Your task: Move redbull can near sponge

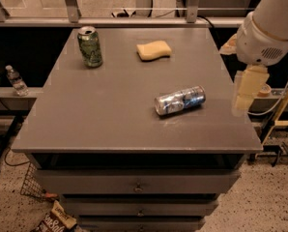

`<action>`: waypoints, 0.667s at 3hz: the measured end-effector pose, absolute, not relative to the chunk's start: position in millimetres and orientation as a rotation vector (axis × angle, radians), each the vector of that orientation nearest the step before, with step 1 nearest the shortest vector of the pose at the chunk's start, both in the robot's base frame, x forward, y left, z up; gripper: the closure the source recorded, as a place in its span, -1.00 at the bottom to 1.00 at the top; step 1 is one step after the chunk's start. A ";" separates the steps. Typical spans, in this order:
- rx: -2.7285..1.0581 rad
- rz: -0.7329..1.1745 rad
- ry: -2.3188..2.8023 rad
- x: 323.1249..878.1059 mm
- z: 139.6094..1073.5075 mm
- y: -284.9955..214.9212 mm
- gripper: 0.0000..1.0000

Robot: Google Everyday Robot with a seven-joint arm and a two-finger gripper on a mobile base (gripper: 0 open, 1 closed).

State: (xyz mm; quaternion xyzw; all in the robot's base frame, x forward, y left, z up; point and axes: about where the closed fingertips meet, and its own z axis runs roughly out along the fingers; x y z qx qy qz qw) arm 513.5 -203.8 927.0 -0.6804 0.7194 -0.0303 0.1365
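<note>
redbull can [180,100] on side, long axis approx L-R; gripper [245,88] by table [110,120] R edge, state unclear

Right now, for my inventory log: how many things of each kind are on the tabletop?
Cans: 2 (upright green can, redbull can on its side)
Sponges: 1 (the sponge)
Total: 3
The claw hangs by the table's right edge, apart from all three.

redbull can [180,100] on its side, sponge [154,50] beyond, end effector [244,93] right of can
</note>
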 end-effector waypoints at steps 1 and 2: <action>-2.011 -0.072 2.098 529.6 906.0 -207.6 -1.00; -2.061 -0.074 2.128 540.0 884.0 -206.9 -1.00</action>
